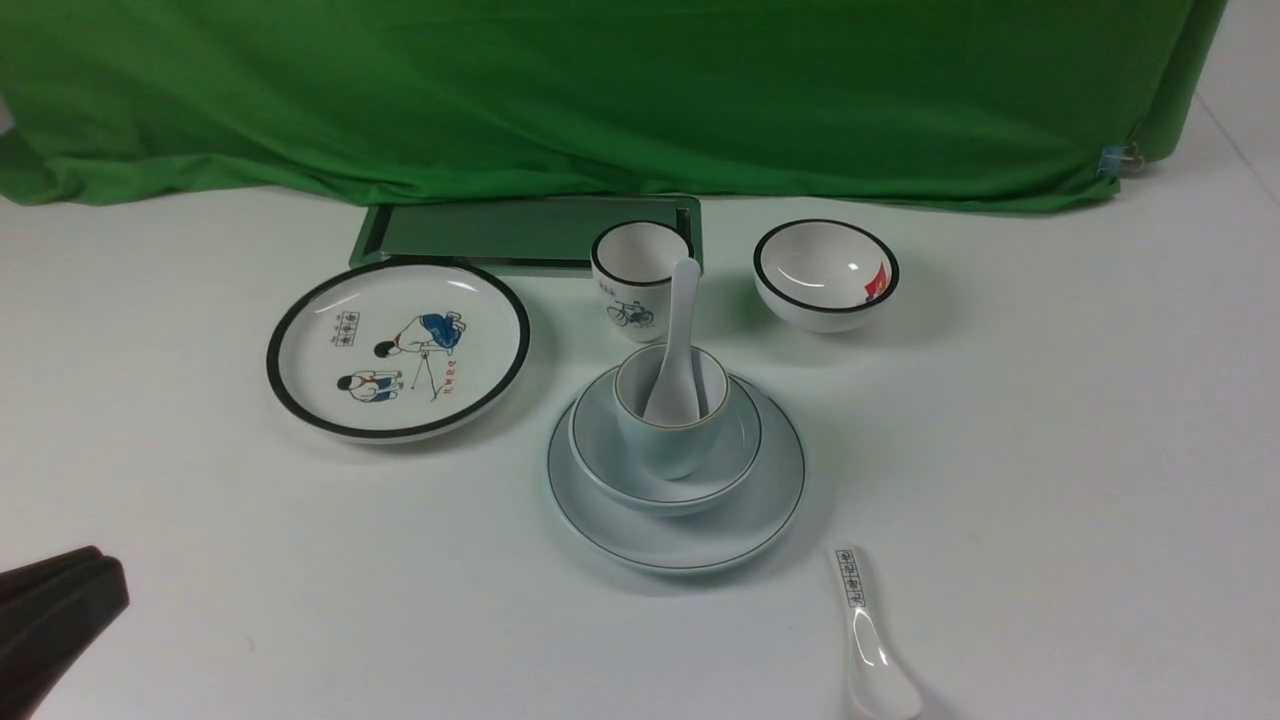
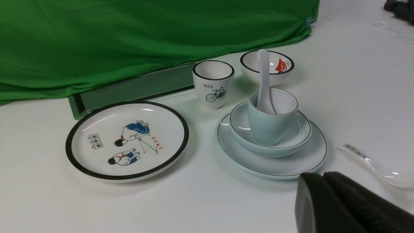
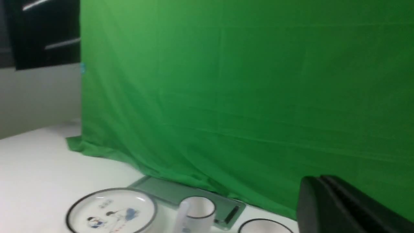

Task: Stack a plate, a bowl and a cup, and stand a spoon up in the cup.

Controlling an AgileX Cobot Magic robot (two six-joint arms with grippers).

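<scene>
Left end effector [image 1: 100, 585] sits closed and empty on my front view, well apart from the plate [image 1: 700, 540]; right end effector [image 3: 318, 181] looks closed too; the bowl [image 1: 610, 460] rests on the plate, the cup [image 1: 670, 445] in the bowl, the spoon [image 1: 683, 310] standing in the cup.

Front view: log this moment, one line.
spoon standing in cup | cup in bowl | bowl on plate | left gripper shut | right gripper shut
</scene>
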